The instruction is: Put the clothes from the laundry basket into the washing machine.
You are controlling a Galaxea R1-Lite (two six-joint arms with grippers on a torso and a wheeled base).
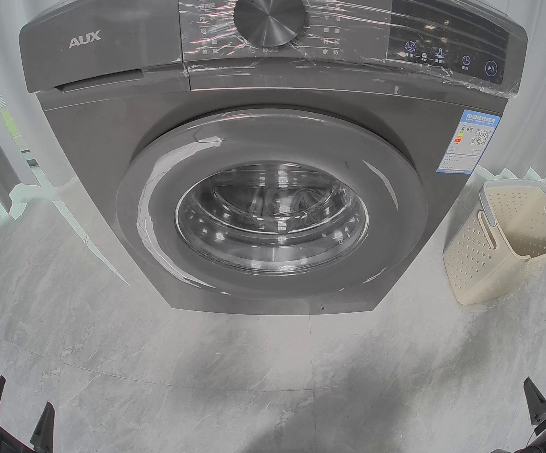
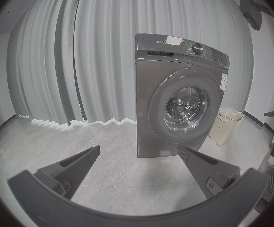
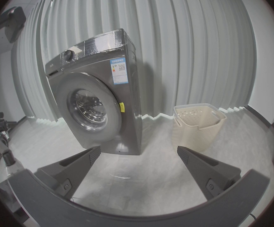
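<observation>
left pincer (image 1: 21, 404) sits low on the near left, fingers spread wide with nothing held, tips aimed at the machine. washing machine (image 1: 273, 158) stands centre on the floor (image 1: 222, 360), round door shut and facing the robot. laundry basket (image 1: 468, 265) stands upright just right of it, mouth up. its long axis maybe runs front-to-back, but lens warp makes that iffy. right pincer (image 1: 545, 372) sits low on the right, also spread and holding nothing.

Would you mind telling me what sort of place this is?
Probably a staged laundry corner, perhaps a test room: a washer with plastic film on its panel stands on a grey tiled floor, a laundry basket beside it, and pale curtains hang behind.
</observation>
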